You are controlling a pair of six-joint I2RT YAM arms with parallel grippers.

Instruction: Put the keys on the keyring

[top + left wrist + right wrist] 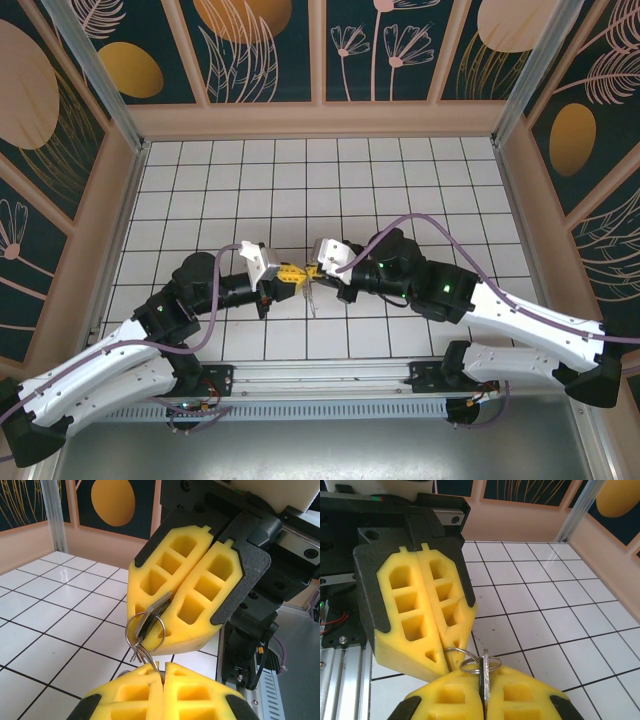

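1. White tiled bench (400, 190).
2. Right gripper (485, 676): above bench's near middle, jaws closed on key.
3. Left gripper (163, 672): tip to tip with it, jaws closed on keyring.
4. Keyring (141, 650): held between both tips, off bench.
5. Key (154, 612): long axis along right jaws' seam, head toward left gripper.

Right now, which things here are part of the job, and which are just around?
In the job: key, pinched in the right gripper; keyring, looped through the key, its lower rings in the left gripper.
Just there: white tiled table; patterned walls; metal rail by the arm bases.
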